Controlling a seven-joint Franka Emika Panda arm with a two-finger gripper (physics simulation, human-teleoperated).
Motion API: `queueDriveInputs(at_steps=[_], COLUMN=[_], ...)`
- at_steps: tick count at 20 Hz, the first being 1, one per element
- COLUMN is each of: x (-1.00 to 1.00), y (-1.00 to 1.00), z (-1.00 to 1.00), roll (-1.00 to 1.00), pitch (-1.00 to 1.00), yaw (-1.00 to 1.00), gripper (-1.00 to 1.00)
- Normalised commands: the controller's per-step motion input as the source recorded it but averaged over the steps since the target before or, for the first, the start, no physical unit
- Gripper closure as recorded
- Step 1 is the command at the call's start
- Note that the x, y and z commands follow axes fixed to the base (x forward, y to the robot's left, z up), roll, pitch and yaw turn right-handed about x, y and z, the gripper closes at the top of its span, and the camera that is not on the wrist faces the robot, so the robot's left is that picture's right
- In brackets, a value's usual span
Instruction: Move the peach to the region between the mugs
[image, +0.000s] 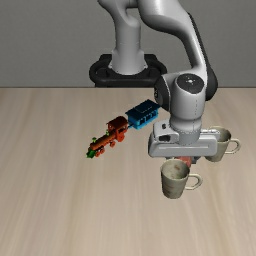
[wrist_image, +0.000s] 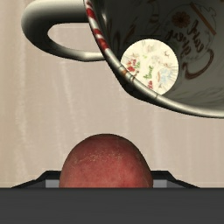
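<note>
The peach, round and reddish-brown, sits between my fingertips, and both fingers touch its sides. My gripper is shut on it. In the exterior view the gripper hangs low over the wooden table, with the peach peeking out beneath the hand. One grey mug stands just in front of the gripper, handle toward the exterior view's right. A second mug stands beside the hand on the exterior view's right. From the wrist, the front mug looms close beyond the peach, patterned inside.
A colourful toy train lies diagonally on the table at the exterior view's left of the gripper, with a blue car at its far end. The robot's base stands at the table's far edge.
</note>
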Motion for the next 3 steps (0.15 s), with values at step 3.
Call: queueDriveInputs(at_steps=[3], x=[0.0], y=[1.0], z=[0.0], roll=[0.0], pitch=[0.0], yaw=[0.0], gripper=[1.0])
